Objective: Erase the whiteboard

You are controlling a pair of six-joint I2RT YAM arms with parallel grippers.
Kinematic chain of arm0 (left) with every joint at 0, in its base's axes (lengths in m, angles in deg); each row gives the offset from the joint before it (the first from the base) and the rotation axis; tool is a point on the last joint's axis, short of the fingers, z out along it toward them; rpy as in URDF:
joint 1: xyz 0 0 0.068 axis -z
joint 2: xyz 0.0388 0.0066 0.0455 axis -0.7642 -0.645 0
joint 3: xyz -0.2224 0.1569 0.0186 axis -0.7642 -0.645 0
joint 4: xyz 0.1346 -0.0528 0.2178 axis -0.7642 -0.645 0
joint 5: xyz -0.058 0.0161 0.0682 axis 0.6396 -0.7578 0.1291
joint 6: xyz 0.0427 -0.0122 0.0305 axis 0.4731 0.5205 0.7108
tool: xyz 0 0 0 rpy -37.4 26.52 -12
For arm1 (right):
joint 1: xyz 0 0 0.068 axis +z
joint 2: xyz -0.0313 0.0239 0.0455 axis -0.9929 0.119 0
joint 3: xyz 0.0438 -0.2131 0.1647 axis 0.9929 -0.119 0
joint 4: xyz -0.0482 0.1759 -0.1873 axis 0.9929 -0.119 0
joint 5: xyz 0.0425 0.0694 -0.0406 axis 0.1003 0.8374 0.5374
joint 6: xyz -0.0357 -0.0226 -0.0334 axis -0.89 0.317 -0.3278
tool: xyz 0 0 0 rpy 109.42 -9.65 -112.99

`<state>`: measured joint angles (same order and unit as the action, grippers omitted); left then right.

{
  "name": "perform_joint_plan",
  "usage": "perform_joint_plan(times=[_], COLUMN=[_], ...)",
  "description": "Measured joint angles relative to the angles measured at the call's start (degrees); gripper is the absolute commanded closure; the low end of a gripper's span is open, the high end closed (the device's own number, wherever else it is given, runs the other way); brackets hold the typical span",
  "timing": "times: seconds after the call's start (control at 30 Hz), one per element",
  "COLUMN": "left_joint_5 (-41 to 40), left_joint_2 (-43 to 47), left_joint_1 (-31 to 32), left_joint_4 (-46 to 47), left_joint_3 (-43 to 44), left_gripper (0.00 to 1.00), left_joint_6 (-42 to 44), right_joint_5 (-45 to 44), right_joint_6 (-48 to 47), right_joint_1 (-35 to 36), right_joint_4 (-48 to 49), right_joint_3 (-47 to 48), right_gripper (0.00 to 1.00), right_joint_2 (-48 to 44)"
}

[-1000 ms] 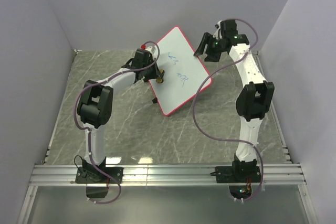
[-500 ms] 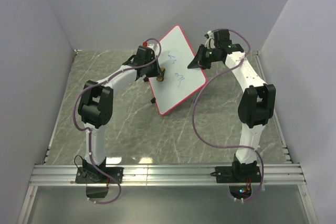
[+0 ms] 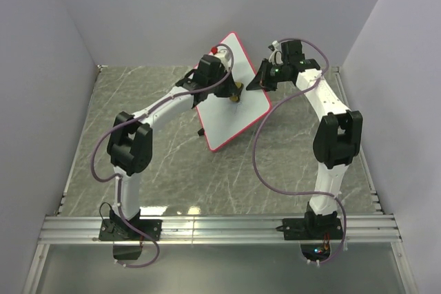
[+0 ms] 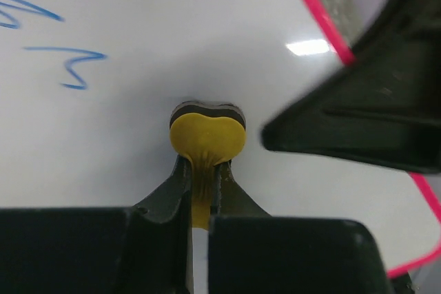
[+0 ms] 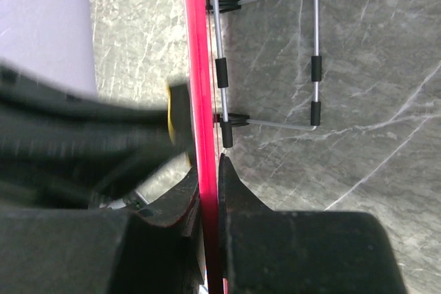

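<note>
The whiteboard [image 3: 231, 118] stands near the middle of the counter [image 3: 165, 163], closer to the back wall than to the arms' bases. It is propped at a slant on a bent wire stand [image 5: 315, 60] that folds out from its back. From above it sits cornerwise, with one rounded corner toward the back wall and the opposite corner toward the bases. Its longer sides seem to run from far-left to near-right, though the tilt makes this hard to judge. A thin red-pink rim [image 5: 196, 46] frames the white face, and blue scribbles [image 4: 69, 67] show on one part of it.

The left pincer [image 4: 204, 173] is pressed together on a small yellow eraser [image 4: 207, 137], whose dark pad lies flat against the board's face. At the board's right edge, the right pincer [image 5: 209, 170] has a finger on each side of the rim and is pinching it.

The counter under the board is grey stone-patterned with pale veins. Plain pale walls close in behind and to both sides of the board. A ribbed metal rail [image 3: 220, 228] runs along the counter's near edge and carries both arm bases.
</note>
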<state>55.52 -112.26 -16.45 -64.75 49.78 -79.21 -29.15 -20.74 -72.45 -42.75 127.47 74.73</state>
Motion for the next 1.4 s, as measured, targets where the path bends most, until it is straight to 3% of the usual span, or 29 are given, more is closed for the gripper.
perform_joint_plan(times=[0.43,0.63,0.97,1.17,1.4], left_joint_5=[8.33,8.20,8.22,7.65,4.72], left_joint_2=[8.15,8.02,1.95,1.88,7.39], left_joint_1=[3.21,2.56,-4.13,-4.02,-0.74], left_joint_4=[8.81,9.27,6.58,6.58,9.77], left_joint_3=[-14.45,-14.71,-9.51,-9.46,-17.73], left_gripper=[1.00,1.00,1.00,1.00,1.00], left_joint_6=[-1.64,-2.73,-3.58,-2.80,0.11], right_joint_5=[0.02,0.24,-0.44,-0.46,-0.39], right_joint_6=[-0.85,-0.59,0.11,0.28,0.37], right_joint_1=[0.02,0.02,0.02,0.02,0.11], right_joint_4=[0.13,1.14,1.84,1.81,1.70], right_joint_3=[-0.11,-0.52,-0.52,-0.52,-0.42], right_gripper=[1.00,1.00,1.00,1.00,1.00], right_joint_2=[0.00,0.00,0.11,0.17,0.17])
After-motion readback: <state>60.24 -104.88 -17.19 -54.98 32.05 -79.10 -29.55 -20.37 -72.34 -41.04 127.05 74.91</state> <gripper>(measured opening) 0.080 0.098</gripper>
